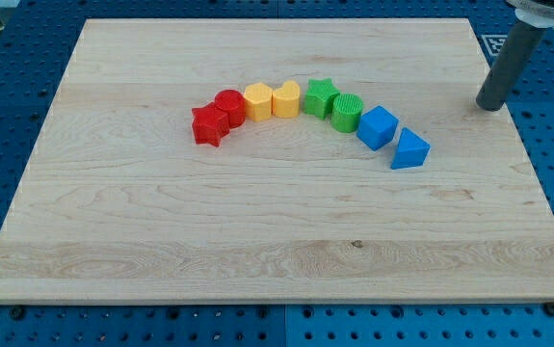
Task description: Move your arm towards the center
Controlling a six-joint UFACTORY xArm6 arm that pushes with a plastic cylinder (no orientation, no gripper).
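My tip (489, 105) rests on the wooden board (161, 251) near its right edge, toward the view's top. It stands apart from all blocks, to the right of and above the blue triangular block (409, 150). The blocks form an arch across the board's middle: red star (209, 125), red cylinder (229, 106), yellow hexagon (257, 101), yellow heart (285, 98), green star (321, 97), green cylinder (347, 112), blue cube (377, 127), then the blue triangular block.
The board lies on a blue perforated table (7, 87). A black-and-white marker (494, 43) lies just off the board's top right corner, beside the rod.
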